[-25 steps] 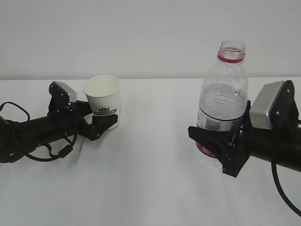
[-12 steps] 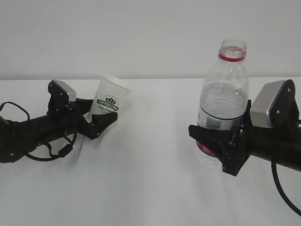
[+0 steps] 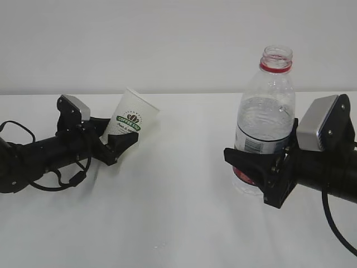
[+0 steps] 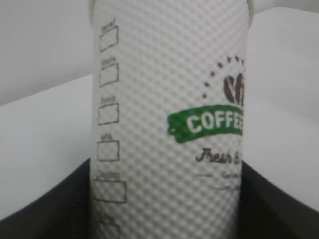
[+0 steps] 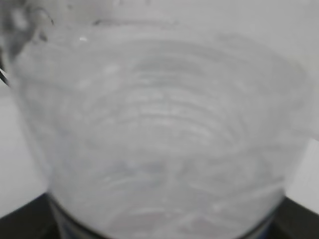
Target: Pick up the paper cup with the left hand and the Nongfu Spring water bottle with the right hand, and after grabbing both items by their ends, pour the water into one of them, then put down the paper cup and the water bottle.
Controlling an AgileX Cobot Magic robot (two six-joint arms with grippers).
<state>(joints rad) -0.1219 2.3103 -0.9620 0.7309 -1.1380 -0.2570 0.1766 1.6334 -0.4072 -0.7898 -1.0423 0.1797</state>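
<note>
Left tool [image 3: 114, 146] closed around the tilted paper cup [image 3: 131, 123] (thin, crushable; grip low, gently); right tool [image 3: 257, 173] clamps the Nongfu Spring water bottle [image 3: 264, 120] near its base

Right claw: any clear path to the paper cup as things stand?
Probably not. The right claw is closed around the bottle, and the cup sits tilted in the left claw across the table.

The paper cup [image 3: 131, 121], upright a second ago, now leans right with its rim tipped toward the bottle side, its base held between the left hand's [image 3: 111, 146] fingers.
</note>
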